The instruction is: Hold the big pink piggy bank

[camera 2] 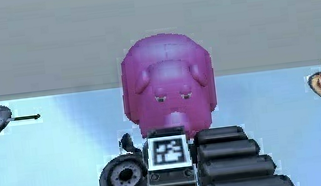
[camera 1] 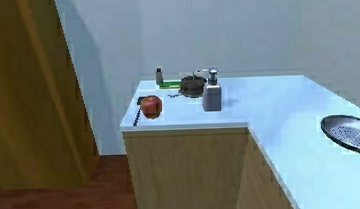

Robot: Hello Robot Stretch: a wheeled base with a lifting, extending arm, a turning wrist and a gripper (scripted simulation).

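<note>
Tool (camera 2: 127,145) near piggy bank (camera 2: 167,80); snout faces camera.

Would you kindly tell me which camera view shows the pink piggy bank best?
The arm side view: the pink piggy bank sits large and centred there, facing the camera on the pale counter. The forward view looks at a red apple and a soap dispenser.

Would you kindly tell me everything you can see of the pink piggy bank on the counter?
The piggy bank is a big, rounded, magenta-pink pig with a smooth, slightly glossy look, two ears and a snout facing the camera. It stands upright on the pale blue countertop. The gripper is just in front; whether it touches cannot be told.
</note>
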